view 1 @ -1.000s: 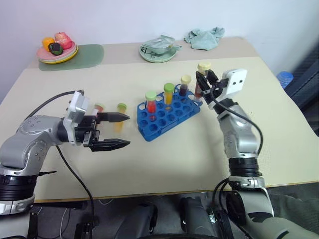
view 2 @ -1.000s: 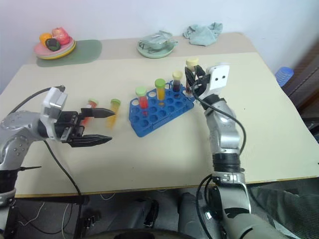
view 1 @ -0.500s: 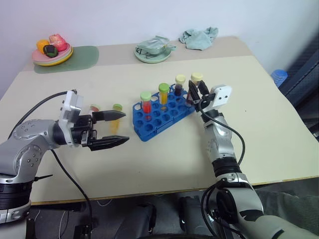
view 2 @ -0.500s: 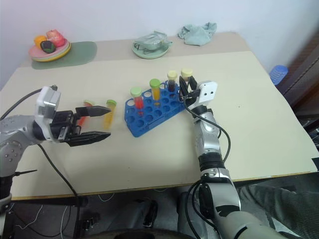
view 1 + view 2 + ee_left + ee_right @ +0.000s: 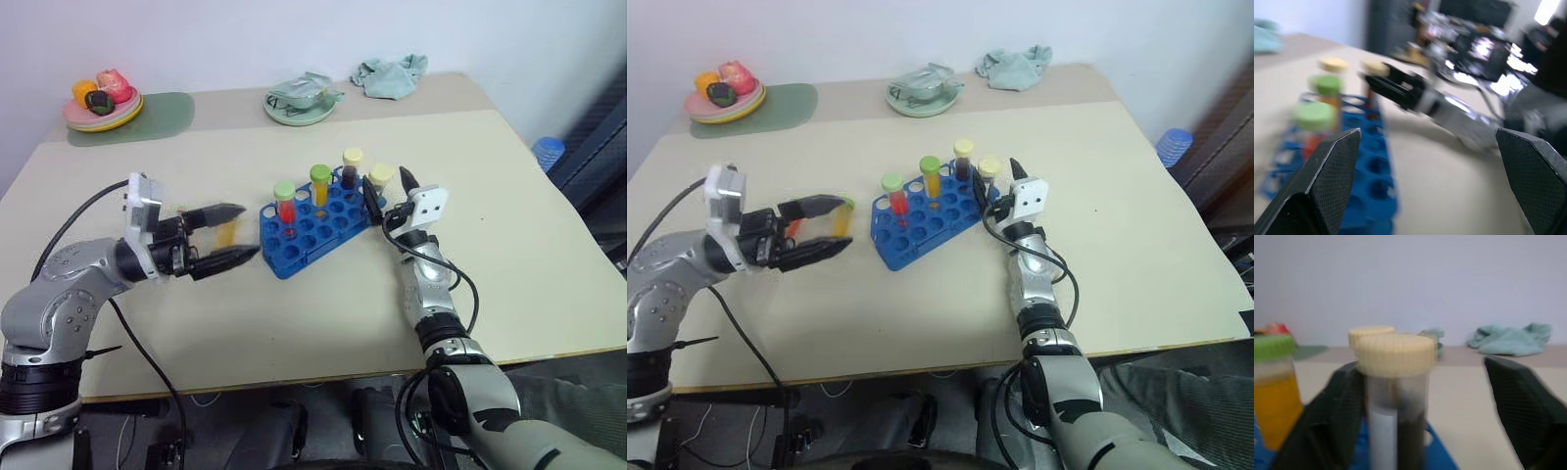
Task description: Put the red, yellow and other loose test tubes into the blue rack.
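Note:
The blue rack point(image 5: 315, 227) stands mid-table with several capped tubes upright in it: a red one point(image 5: 285, 203), an orange-yellow one point(image 5: 320, 186) and a dark one point(image 5: 352, 168). My right gripper point(image 5: 386, 187) is open at the rack's right corner. Between its fingers a dark pale-capped tube point(image 5: 1396, 382) stands in a hole, with a clear gap to one finger point(image 5: 1520, 406). My left gripper point(image 5: 250, 231) is open and level, left of the rack. A loose yellow tube point(image 5: 841, 220) and a loose red tube point(image 5: 795, 227) lie on the table behind its fingers, partly hidden.
A plate of fruit point(image 5: 102, 101) on a green mat sits at the back left. A green dish point(image 5: 299, 103) and a crumpled cloth point(image 5: 392, 74) lie at the back. The table's right edge is beyond my right arm, with a blue object point(image 5: 547, 152) past it.
My right gripper came down with the pale-capped dark tube, set it into the rack and opened. My left gripper swung towards the rack. The camera view shifted slightly.

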`<state>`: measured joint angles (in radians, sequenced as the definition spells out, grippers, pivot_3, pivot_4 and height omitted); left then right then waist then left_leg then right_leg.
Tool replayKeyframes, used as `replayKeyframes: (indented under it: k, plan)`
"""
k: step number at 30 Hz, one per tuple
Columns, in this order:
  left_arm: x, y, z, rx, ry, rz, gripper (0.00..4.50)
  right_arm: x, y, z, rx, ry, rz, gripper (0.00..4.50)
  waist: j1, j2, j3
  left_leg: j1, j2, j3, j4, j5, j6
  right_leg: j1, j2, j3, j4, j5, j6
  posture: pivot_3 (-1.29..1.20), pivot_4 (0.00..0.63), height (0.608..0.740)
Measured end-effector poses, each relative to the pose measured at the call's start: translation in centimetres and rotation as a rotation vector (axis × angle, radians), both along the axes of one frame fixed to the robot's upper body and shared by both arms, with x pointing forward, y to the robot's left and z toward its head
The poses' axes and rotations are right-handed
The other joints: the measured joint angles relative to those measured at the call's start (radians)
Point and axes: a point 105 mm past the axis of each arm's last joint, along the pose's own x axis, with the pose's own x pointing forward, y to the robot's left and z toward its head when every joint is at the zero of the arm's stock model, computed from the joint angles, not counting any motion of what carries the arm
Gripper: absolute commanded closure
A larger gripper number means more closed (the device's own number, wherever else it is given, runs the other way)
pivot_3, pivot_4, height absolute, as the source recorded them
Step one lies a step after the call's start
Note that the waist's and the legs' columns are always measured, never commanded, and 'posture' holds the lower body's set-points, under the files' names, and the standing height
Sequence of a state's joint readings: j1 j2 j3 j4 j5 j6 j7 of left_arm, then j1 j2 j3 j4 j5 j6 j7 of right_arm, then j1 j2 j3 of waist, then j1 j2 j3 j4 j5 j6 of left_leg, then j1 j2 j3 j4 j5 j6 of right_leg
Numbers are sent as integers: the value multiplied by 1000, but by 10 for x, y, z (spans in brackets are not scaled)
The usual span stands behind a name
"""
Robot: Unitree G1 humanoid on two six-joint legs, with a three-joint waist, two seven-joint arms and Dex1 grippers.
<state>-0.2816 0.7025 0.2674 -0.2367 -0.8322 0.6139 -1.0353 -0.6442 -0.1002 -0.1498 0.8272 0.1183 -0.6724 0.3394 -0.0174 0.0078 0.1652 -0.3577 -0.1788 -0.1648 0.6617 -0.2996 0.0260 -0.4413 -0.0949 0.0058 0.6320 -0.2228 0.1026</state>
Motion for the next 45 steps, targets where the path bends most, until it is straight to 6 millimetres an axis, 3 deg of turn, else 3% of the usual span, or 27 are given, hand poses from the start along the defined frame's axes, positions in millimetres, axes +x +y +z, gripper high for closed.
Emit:
replayKeyframes:
  k: [2,6,10,17,21,26,29,34,43,45]
  plan:
    - [7,5,4,-43,-5,75,0,-6,-2,3,-56,-22,13,852,1,0,0,0,0,0,0,0,0,0,0,1,0,0,0,0,150,740]
    - [32,31,4,-54,-26,409,0,-30,-15,13,-197,-1,97,852,10,0,0,-1,0,1,1,0,0,0,0,2,-1,0,0,0,150,740]
    - [46,52,-2,23,-7,659,0,-67,-38,33,-360,112,223,852,24,0,0,-2,0,2,0,0,1,-1,0,4,-1,0,1,0,150,740]
    - [63,88,5,146,123,879,0,-111,-55,78,-502,275,410,852,32,-5,2,-2,2,4,1,-2,2,0,0,4,-2,0,1,0,150,740]
    - [73,111,1,266,321,957,0,-127,-53,100,-568,345,518,852,31,-7,4,-2,2,6,1,-3,4,0,0,4,-3,0,2,0,150,740]
    - [83,110,-16,380,566,964,0,-138,-39,123,-626,368,643,852,32,-12,7,-6,2,6,3,-3,5,-2,-1,4,-4,0,2,0,150,740]
    - [93,107,-16,454,659,973,0,-138,-31,134,-658,351,685,852,33,-14,8,-8,2,5,4,-3,5,-3,-1,3,-4,0,3,0,150,740]
    - [106,108,-19,517,741,1012,0,-136,-27,135,-659,373,706,852,32,-15,8,-17,1,6,6,-3,5,-12,-2,3,-3,1,3,0,150,740]
    - [135,89,-39,618,830,1008,0,-135,-27,134,-657,388,701,852,31,-16,9,-20,0,8,7,-3,5,-16,-2,4,-1,1,4,0,150,740]
    - [137,87,-46,645,837,1010,554,-136,-28,133,-658,390,700,771,28,-16,9,-21,1,9,7,-3,5,-19,-2,5,0,1,4,0,150,740]
